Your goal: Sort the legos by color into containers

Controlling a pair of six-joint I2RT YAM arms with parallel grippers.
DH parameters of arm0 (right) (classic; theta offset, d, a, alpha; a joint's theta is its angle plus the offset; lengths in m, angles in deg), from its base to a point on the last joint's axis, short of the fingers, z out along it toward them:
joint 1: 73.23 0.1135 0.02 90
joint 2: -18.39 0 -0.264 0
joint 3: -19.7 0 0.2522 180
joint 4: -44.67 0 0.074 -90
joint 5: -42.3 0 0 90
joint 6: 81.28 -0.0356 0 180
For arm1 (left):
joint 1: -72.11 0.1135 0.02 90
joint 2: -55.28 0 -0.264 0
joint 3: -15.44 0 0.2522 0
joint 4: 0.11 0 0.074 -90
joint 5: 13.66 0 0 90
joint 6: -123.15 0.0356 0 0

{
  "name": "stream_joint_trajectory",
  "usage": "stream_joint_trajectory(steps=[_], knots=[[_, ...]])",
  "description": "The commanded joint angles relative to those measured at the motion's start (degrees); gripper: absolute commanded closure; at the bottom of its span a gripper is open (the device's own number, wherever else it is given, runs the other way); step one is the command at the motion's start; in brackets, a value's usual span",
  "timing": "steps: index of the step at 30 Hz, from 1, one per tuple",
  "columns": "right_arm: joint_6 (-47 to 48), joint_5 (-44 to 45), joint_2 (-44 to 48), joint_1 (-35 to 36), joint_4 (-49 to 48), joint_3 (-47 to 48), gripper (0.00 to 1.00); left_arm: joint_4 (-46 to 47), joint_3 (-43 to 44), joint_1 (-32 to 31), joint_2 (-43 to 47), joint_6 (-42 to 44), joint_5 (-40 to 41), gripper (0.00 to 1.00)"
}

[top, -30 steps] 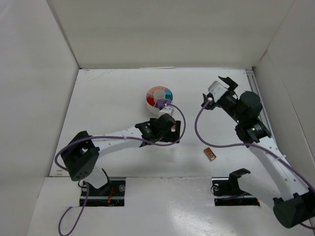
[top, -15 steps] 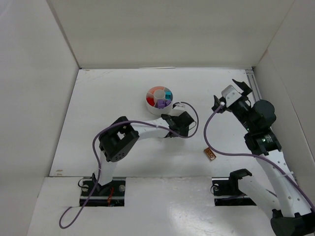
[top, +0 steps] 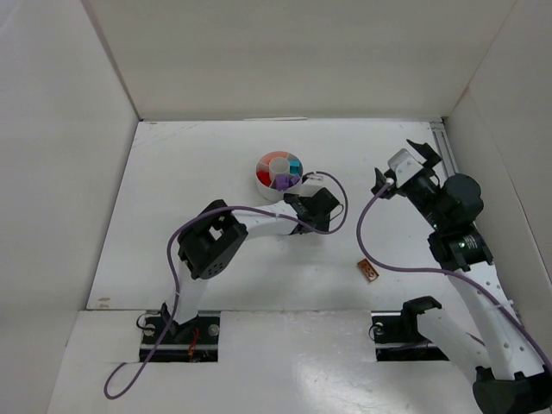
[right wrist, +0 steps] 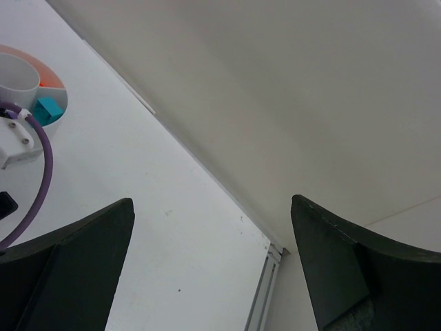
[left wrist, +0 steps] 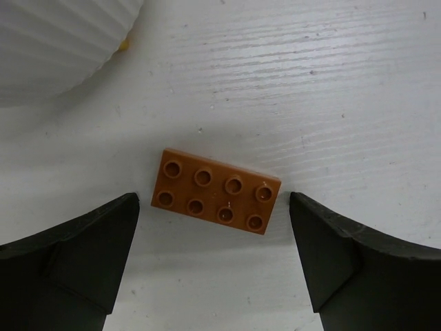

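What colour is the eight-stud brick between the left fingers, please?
Brownish orange; the rectangular plastic brick shows best from the left wrist.

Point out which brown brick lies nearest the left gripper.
The eight-stud brown brick beside the white dish, lying flat between the jaws of the open left gripper. The other brown brick lies alone, far off to the right.

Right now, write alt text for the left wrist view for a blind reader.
A brown eight-stud lego brick lies flat on the white table, between the two dark fingers of the open left tool, touching neither. The ribbed white wall of the dish curves into the top left corner.
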Motion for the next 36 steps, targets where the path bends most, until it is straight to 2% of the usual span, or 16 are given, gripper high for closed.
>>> stream_joint_trajectory(steps=[1,3,11,17,19,20,22,25,26,29,32,33,35,36], knots=[[-0.21,-0.26,0.81,-0.29,-1.03,0.01,0.00,-0.04,1.81,-0.06,-1.13,2.28,-1.32,0.15],[-0.21,0.35,1.33,-0.29,-1.03,0.01,0.00,-0.04,1.81,-0.06,-1.13,2.28,-1.85,0.24],[-0.21,0.36,1.34,-0.82,-1.03,-0.51,0.00,1.10,-0.30,-0.06,0.19,1.75,-2.90,0.46],[-4.75,3.95,0.82,-0.82,3.88,0.79,0.00,0.57,-1.78,-2.34,5.98,2.45,1.13,0.47],[-7.31,6.67,0.20,-0.82,8.09,2.55,0.00,3.20,-4.41,-4.09,10.89,4.64,3.42,0.47],[-8.46,6.68,-0.76,-1.52,13.51,3.43,0.00,4.60,-5.73,-4.71,12.82,5.87,4.03,0.47],[-10.40,6.68,-3.14,-2.92,19.42,6.68,0.00,11.68,-11.51,-6.47,19.24,13.15,5.78,0.47],[-10.40,2.13,-6.13,-4.94,27.61,10.64,0.00,22.76,-18.12,-10.77,27.05,25.60,5.19,0.43],[-10.40,-2.24,-6.74,-4.95,29.19,11.34,0.00,24.37,-21.01,-11.48,28.47,27.92,3.70,0.43],[-12.15,-13.30,-7.45,-6.45,28.68,12.49,0.00,26.32,-22.88,-12.01,32.35,32.41,-0.70,0.43],[-16.98,-19.84,-8.59,-7.59,25.96,13.02,0.00,27.11,-24.11,-12.01,34.89,33.83,-2.02,0.43],[-18.04,-25.34,-9.12,-7.59,24.91,13.02,0.00,27.64,-25.16,-12.62,35.60,34.44,-2.55,0.43],[-21.98,-31.51,-11.74,-7.59,22.27,12.41,0.05,29.04,-26.39,-12.63,38.14,36.11,-2.55,0.43],[-23.22,-38.86,-13.06,-7.59,21.13,11.53,0.09,29.83,-27.18,-13.24,38.94,36.73,-4.29,0.43]])
